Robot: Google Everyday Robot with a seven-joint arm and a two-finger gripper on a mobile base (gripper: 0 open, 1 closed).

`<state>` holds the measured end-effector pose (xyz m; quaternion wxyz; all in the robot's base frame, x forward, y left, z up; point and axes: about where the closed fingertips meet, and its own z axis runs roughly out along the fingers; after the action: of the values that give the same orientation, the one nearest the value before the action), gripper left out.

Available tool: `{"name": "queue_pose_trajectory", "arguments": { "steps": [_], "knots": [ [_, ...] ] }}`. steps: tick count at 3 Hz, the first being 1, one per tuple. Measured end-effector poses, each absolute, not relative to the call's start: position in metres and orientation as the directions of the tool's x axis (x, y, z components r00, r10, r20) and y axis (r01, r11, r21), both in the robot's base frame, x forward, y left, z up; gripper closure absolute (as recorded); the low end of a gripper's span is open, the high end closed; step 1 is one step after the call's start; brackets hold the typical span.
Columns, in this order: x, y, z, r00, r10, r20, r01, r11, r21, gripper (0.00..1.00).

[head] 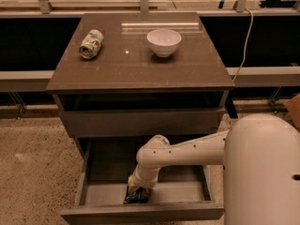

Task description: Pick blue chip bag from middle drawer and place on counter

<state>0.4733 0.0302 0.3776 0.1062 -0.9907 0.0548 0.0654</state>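
The middle drawer (183, 191) is pulled open below the counter (136, 62), showing its pale grey floor. The blue chip bag (136, 198) lies near the drawer's front edge, left of middle, mostly covered from above. My gripper (139, 191) reaches straight down into the drawer from the white arm (187, 153). Its yellowish fingers (132, 187) are drawn in against the top of the bag. The bag rests on the drawer floor.
A green-and-white can (91, 43) lies on its side at the counter's left. A white bowl (163, 41) stands at the back middle. A shut drawer front (140, 122) sits just above the arm. My white body (262, 172) fills the lower right.
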Motion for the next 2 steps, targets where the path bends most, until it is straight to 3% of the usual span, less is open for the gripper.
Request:
{"name": "queue_pose_trajectory", "arguments": {
  "steps": [2],
  "knots": [
    [0.499, 0.053, 0.478, 0.995, -0.059, -0.080, -0.092, -0.848, -0.522, 1.00]
  ]
}}
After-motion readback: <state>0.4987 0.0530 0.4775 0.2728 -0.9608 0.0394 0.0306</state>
